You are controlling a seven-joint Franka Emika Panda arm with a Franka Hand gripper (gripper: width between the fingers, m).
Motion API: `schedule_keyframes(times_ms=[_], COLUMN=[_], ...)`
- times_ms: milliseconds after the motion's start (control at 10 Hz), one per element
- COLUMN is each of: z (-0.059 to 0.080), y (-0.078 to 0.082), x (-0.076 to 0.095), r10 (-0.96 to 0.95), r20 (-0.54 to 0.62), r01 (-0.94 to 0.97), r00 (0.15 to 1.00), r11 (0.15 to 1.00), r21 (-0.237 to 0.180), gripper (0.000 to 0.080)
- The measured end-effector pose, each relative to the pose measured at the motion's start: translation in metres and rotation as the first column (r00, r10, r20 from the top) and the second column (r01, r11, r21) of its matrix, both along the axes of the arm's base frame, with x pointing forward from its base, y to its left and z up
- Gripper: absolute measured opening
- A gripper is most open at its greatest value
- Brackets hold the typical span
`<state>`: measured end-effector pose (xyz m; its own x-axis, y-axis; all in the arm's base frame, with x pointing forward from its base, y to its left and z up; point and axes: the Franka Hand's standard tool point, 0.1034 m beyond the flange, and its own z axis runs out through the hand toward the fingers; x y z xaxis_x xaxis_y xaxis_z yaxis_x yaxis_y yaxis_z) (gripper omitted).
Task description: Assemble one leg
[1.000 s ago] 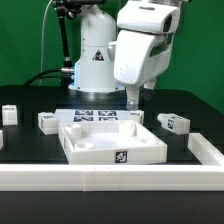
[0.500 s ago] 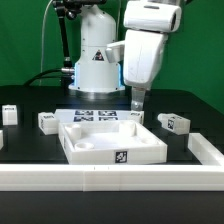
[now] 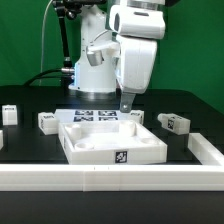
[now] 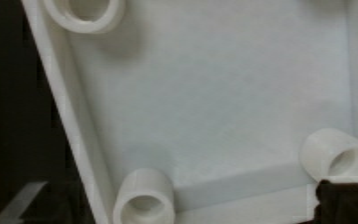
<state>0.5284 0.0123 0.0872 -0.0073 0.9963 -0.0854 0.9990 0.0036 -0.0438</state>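
The large white square panel (image 3: 110, 142) lies in the middle of the table. Small white tagged legs lie around it: one at the exterior view's left (image 3: 47, 120), one at the far left (image 3: 9, 113), one behind the panel (image 3: 137, 117) and one at the right (image 3: 176, 123). My gripper (image 3: 126, 104) hangs above the panel's back edge, next to the leg behind it, and holds nothing. In the wrist view the gripper (image 4: 185, 200) looks down on the panel (image 4: 211, 100) and its round corner recesses. One dark fingertip (image 4: 345, 198) shows at the edge, and the jaws stand apart.
The marker board (image 3: 97, 115) lies flat behind the panel. A white rail (image 3: 100, 178) runs along the table's front and another (image 3: 208, 150) along the exterior view's right. The robot's base (image 3: 95, 70) stands at the back.
The arm has swung toward the exterior view's left and the wrist has turned. The gripper now hangs a little further left over the panel's back edge. No part has moved.
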Motion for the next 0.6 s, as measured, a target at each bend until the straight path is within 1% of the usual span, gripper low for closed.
schedule_keyframes(times_ms=[200,300,400,500,600], z=[0.000,-0.001,-0.005,-0.012,-0.016], y=[-0.001,-0.008,-0.019,-0.031,-0.039], x=[0.000,-0.003,-0.016,-0.034,-0.042], r10=[0.002,0.123,0.191,0.247,0.301], r20=[0.000,-0.001,-0.011,-0.037,-0.053], r01=[-0.002,-0.123,-0.190,-0.246,-0.298], r00=[1.000,0.992,0.982,0.968,0.952], r11=[1.000,0.992,0.981,0.969,0.953], r21=[0.000,0.012,0.022,0.040,0.053], gripper=[0.0650,0.0650,0.0650,0.0650,0.0650])
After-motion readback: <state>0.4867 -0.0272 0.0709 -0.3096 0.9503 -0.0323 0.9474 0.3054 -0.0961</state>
